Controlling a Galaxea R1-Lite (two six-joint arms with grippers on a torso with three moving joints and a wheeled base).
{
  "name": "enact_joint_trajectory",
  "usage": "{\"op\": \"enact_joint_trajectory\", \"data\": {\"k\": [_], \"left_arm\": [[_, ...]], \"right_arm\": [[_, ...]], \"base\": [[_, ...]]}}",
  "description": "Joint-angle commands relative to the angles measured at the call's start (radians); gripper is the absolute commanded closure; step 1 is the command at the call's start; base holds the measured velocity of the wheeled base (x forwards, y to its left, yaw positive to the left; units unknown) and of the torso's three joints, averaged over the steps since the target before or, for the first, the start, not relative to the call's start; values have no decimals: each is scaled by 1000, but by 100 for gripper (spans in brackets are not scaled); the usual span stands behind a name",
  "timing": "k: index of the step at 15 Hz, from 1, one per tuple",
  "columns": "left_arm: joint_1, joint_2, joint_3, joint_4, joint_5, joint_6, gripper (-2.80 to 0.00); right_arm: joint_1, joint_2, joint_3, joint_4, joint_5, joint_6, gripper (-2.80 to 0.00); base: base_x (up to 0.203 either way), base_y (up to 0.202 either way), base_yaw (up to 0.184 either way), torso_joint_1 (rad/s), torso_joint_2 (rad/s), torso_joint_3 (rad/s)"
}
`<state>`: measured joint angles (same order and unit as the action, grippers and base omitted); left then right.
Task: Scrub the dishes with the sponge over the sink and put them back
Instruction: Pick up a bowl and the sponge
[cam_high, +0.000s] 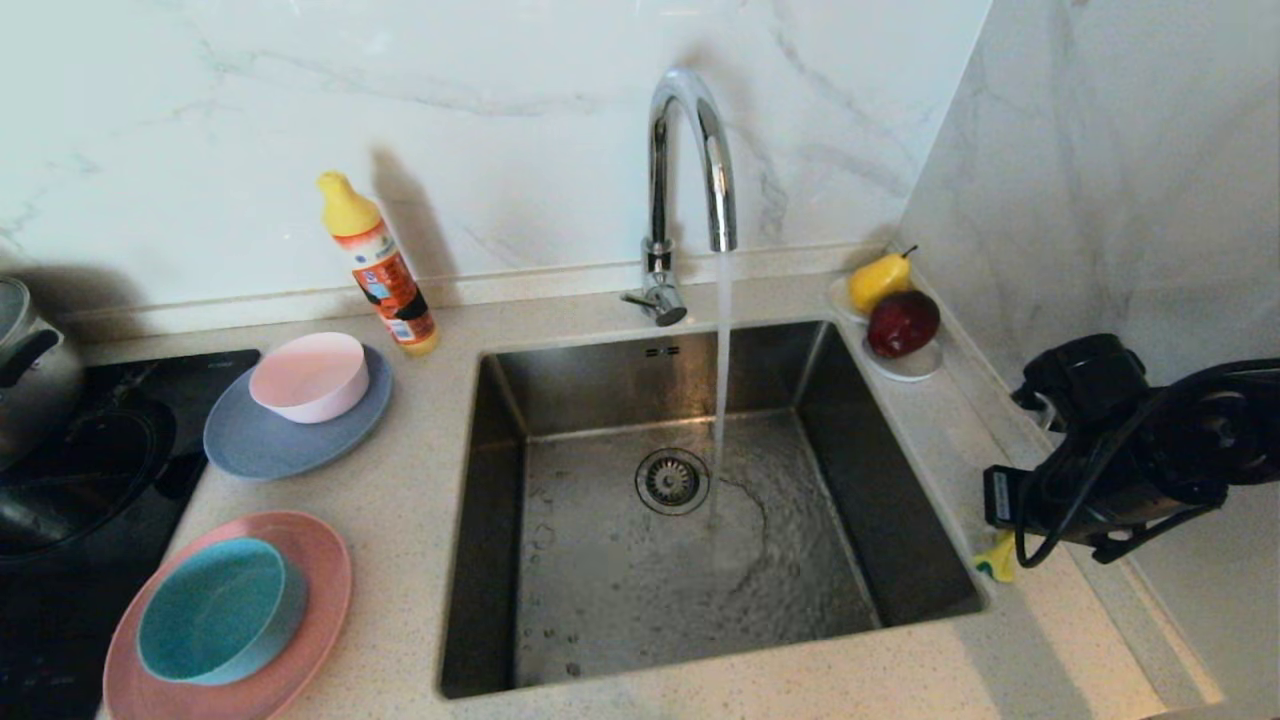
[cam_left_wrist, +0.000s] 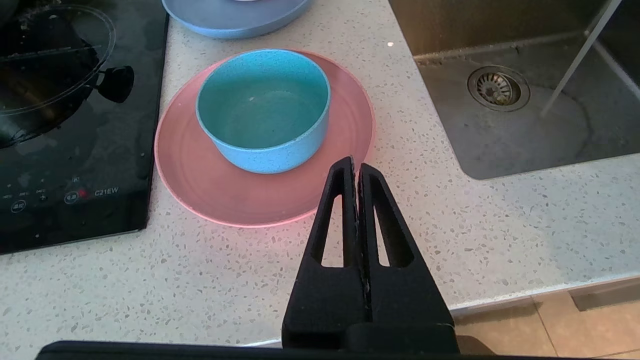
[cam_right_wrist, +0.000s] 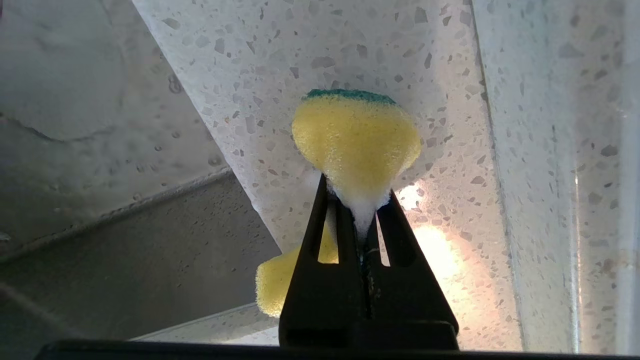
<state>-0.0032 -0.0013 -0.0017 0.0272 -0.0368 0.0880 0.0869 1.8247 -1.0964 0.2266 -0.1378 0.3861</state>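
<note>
My right gripper (cam_right_wrist: 357, 192) is shut on the yellow sponge (cam_right_wrist: 356, 140), squeezing it so it bulges past the tips, green side away from me. It sits low over the counter right of the sink (cam_high: 500, 500); in the head view only a yellow corner of the sponge (cam_high: 997, 560) shows under the right wrist (cam_high: 1120, 450). Left of the sink a teal bowl (cam_high: 215, 610) stands on a salmon plate (cam_high: 320, 570), and a pink bowl (cam_high: 310, 375) on a grey-blue plate (cam_high: 260, 450). My left gripper (cam_left_wrist: 353, 162) hangs shut and empty beside the salmon plate (cam_left_wrist: 200, 185).
Water runs from the chrome tap (cam_high: 690, 150) into the basin near the drain (cam_high: 672, 481). An orange bottle (cam_high: 380, 265) stands at the back wall. A steel pot (cam_high: 30, 360) sits on the black hob (cam_high: 90, 470). A white dish (cam_high: 905, 365) with fruit is at the back right corner.
</note>
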Motion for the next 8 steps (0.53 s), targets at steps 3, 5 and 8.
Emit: {"op": "enact_joint_trajectory", "data": {"k": [3, 5, 8], "left_arm": [[0, 1, 0, 0, 0, 0, 0], [0, 1, 0, 0, 0, 1, 0], [0, 1, 0, 0, 0, 1, 0]], "right_arm": [[7, -19, -25, 16, -31, 0, 0], [6, -6, -49, 19, -45, -7, 0], [2, 4, -50, 8, -47, -121, 0]], "base": [[0, 0, 0, 0, 0, 0], [0, 0, 0, 0, 0, 0], [0, 0, 0, 0, 0, 0]]}}
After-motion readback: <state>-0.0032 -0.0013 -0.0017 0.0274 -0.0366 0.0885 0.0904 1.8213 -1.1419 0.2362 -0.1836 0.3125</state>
